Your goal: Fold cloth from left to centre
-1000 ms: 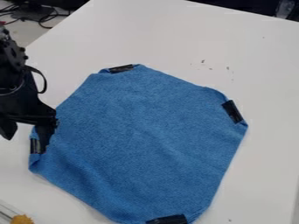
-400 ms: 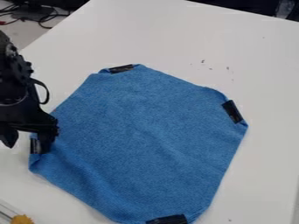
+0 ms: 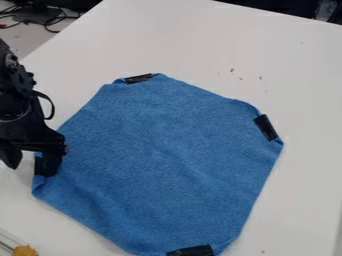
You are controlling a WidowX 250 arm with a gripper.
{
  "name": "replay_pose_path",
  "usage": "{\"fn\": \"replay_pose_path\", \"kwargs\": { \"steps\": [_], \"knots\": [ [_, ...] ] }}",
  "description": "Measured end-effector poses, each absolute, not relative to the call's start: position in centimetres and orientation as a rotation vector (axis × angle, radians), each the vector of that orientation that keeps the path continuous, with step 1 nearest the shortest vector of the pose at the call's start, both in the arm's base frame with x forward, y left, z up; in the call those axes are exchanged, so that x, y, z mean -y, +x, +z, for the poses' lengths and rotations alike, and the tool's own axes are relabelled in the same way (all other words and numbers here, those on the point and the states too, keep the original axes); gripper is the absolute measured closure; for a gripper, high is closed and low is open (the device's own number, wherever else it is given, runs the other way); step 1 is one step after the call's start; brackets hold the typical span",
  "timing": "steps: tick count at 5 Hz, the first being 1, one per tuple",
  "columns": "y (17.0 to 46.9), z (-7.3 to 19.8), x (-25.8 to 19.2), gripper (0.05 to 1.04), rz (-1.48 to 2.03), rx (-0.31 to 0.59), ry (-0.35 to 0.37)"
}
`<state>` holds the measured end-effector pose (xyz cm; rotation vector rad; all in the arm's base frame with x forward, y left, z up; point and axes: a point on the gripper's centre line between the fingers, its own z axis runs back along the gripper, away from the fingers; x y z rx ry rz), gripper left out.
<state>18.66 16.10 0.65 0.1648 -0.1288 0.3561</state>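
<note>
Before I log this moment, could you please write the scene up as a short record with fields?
cloth: blue, spread out on the table, slightly wrinkled
tape: black pieces near the cloth's top, right, bottom and left edges
hand: open, at the cloth's left edge, one finger over the left tape
fold from left: not made
lower left corner: yellow thing
upper left: cables beyond the table

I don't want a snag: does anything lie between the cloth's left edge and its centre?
Nothing visible does; the cloth runs bare to its centre from the gripper and black tape at its left edge.
</note>
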Motion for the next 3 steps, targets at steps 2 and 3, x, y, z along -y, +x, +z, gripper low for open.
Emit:
{"fn": "replay_pose_path", "kwargs": {
  "steps": [2,3],
  "knots": [
    [19.03,0.43,-16.04,0.582,0.355,0.155,0.166],
    [19.08,0.36,-15.91,0.757,0.360,0.160,0.165]
  ]
}}
